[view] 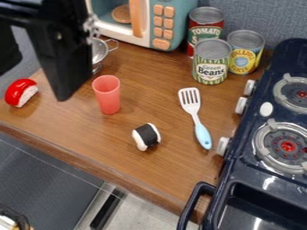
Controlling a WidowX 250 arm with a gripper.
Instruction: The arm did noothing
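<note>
Up and to the left of the pink cup point(108, 95), we see the black arm point(51, 13), its gripper point(37, 81) holding its jaws apart. Around that cup we have a strainer point(99, 51) just behind, a black-and-white sushi piece point(146, 136) in front and to the right, a spatula point(196, 117) to the right, and a red-and-white sushi piece point(20, 92) to the left. Farther from it, we find three cans point(211, 65) behind and to the right, the toy microwave point(138, 22) behind, and the toy stove point(240, 173) well to the right.
</note>
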